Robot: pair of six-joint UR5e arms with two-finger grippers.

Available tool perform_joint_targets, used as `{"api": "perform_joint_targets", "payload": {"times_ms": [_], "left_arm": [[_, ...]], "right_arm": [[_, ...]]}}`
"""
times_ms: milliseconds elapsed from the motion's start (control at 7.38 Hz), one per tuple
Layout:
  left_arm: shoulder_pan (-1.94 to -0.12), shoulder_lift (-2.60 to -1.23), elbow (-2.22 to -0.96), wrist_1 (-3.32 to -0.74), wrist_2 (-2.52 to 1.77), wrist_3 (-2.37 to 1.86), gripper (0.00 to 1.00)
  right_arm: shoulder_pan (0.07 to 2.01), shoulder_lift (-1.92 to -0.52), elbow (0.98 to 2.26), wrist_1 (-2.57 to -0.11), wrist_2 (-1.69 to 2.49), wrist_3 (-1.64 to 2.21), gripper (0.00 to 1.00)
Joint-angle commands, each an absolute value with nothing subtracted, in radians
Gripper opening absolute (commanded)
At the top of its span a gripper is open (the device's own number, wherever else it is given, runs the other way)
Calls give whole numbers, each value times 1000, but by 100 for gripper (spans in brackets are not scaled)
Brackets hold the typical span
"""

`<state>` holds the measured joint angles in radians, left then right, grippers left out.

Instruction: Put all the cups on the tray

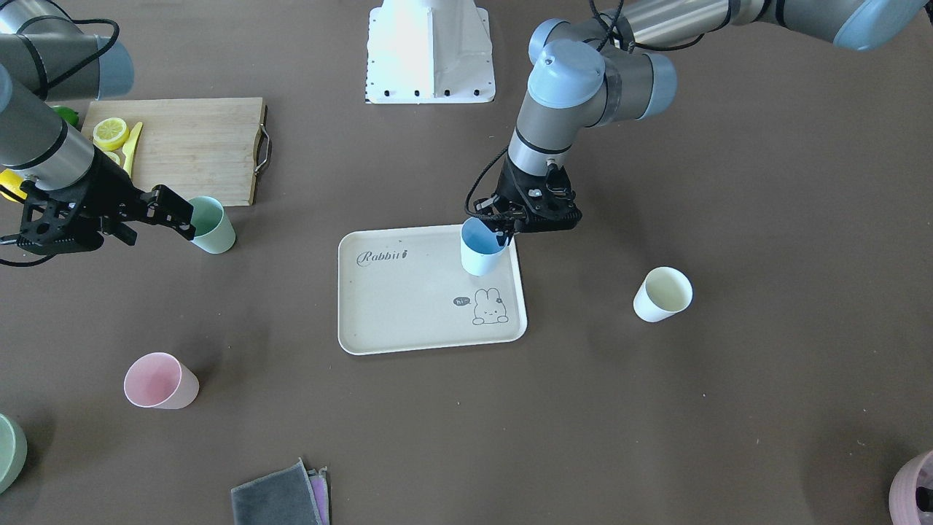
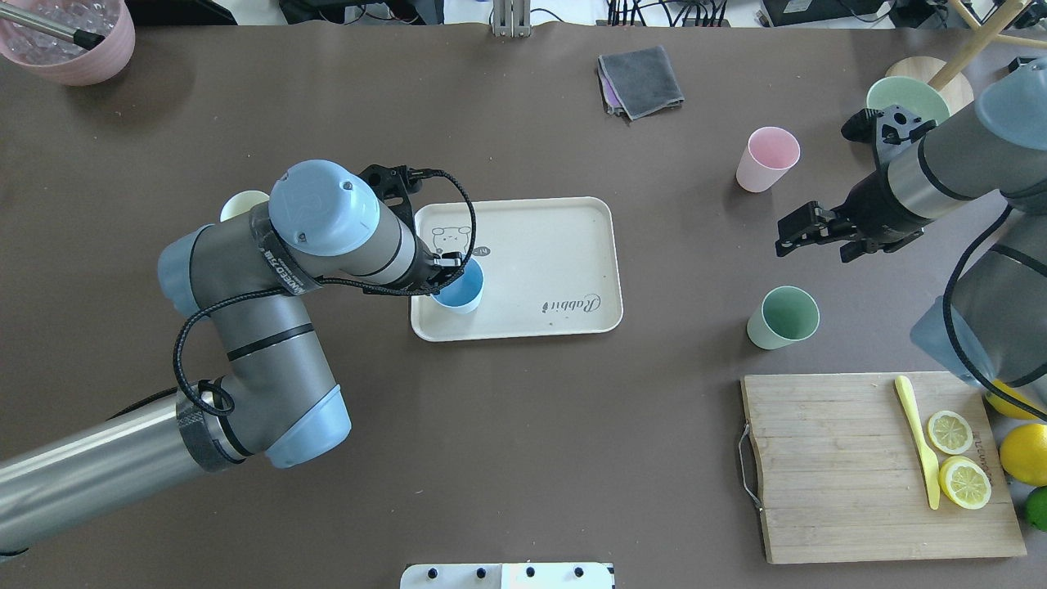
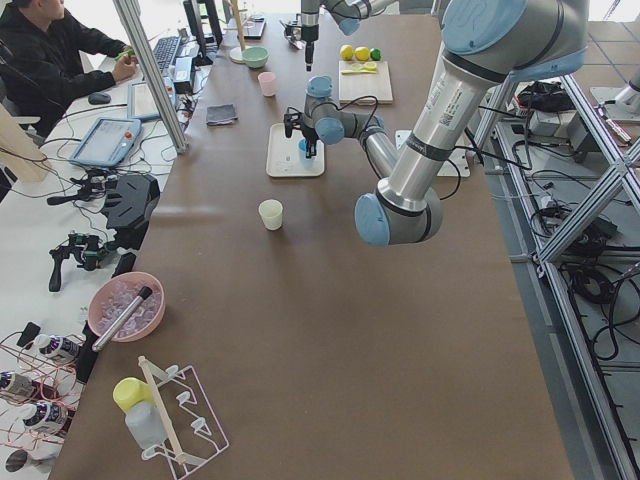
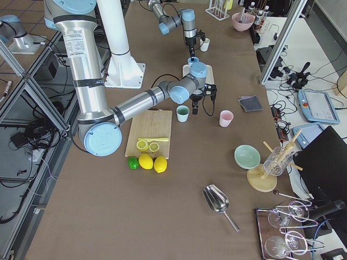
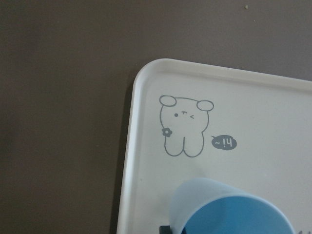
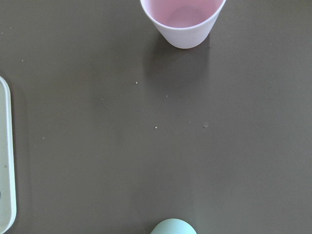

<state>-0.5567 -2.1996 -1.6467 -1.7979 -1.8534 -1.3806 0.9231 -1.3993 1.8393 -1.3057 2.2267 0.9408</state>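
My left gripper (image 1: 503,230) is shut on the rim of the light blue cup (image 1: 481,249), which is upright at the cream tray's (image 1: 408,321) corner beside the bunny drawing; I cannot tell whether it rests on the tray or hangs just above it. It also shows in the left wrist view (image 5: 229,209). My right gripper (image 1: 166,217) is open and empty, just above and beside the mint green cup (image 1: 213,226). The pink cup (image 1: 159,380) and the cream-white cup (image 1: 662,294) stand on the table off the tray. The right wrist view shows the pink cup (image 6: 183,22) and the mint cup's base (image 6: 173,227).
A wooden cutting board (image 1: 197,146) with lemon slices and a yellow knife lies behind the mint cup. A folded grey cloth (image 2: 640,80), a pale green bowl (image 2: 906,96) and a mauve pot (image 2: 69,37) sit along the near edge. The robot base (image 1: 430,51) is at the back.
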Motion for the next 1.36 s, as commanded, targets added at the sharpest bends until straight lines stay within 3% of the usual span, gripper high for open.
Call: {"api": "perform_joint_targets", "payload": {"times_ms": [0, 542, 814, 1085, 1220], "left_arm": [[-552, -2206, -1651, -1796, -1853, -1381, 77], [-586, -2223, -1660, -1790, -1862, -1352, 79], [-586, -2223, -1661, -1792, -1861, -1348, 83], [-586, -2223, -1661, -1793, -1861, -1347, 97], [-589, -2223, -1661, -1793, -1861, -1342, 97]], "right_arm": [[896, -1417, 1836, -1307, 2195, 940, 100], [856, -1515, 1909, -1302, 2198, 942, 100], [818, -1517, 1887, -1304, 2174, 940, 100], [778, -1491, 1841, -1304, 2125, 940, 99], [775, -1486, 1839, -1304, 2122, 942, 93]]}}
